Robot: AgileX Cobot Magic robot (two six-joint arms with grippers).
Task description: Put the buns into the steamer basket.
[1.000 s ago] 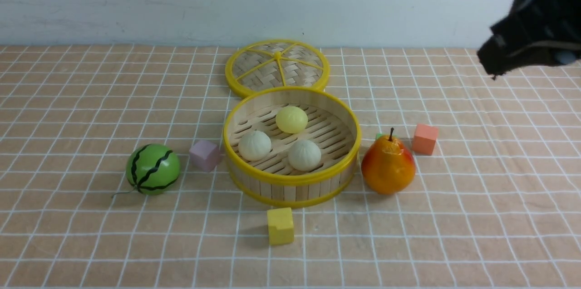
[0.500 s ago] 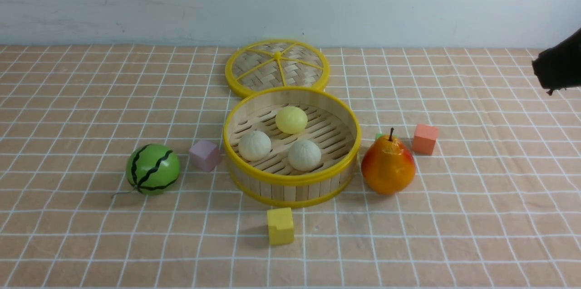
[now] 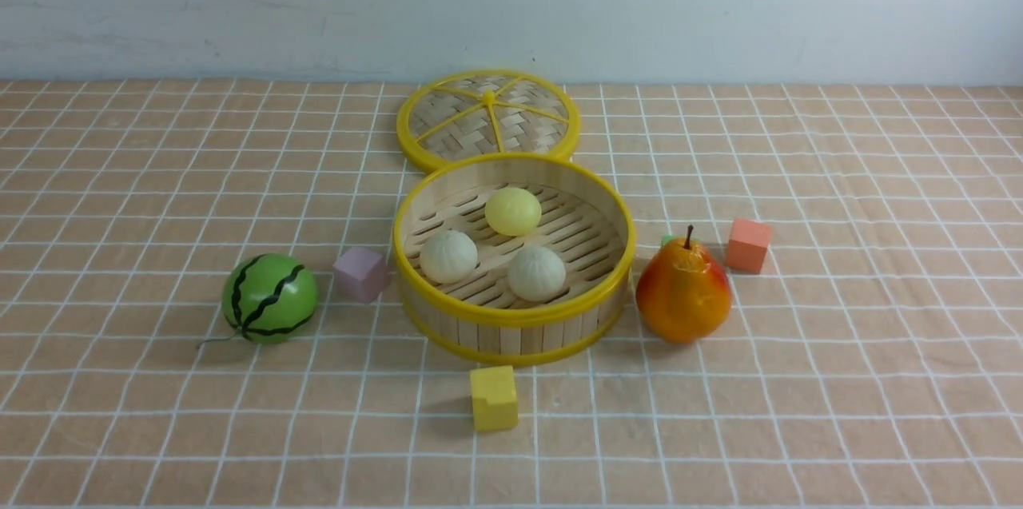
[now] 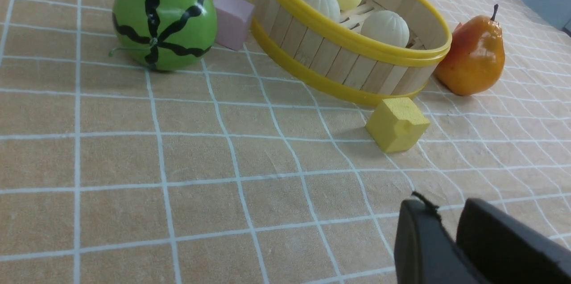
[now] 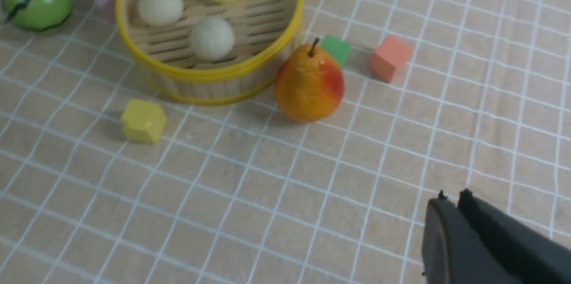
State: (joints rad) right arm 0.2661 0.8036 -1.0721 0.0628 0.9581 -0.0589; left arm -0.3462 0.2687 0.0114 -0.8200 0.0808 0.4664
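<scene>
The buns [image 3: 513, 211] lay in the steamer basket [image 3: 511, 316], well apart from both grippers, the pear [image 5: 309, 83] nearer the right gripper [image 5: 453, 197], whose jaws were together and empty, the yellow block [image 4: 397, 124] nearer the left gripper [image 4: 446, 203], its jaws' state unclear.

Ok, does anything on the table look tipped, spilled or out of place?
Nothing stands out. The three buns sit inside the upright steamer basket, the lid lies flat behind it, and the pear stands upright beside it. Nothing looks spilled or damaged.
</scene>
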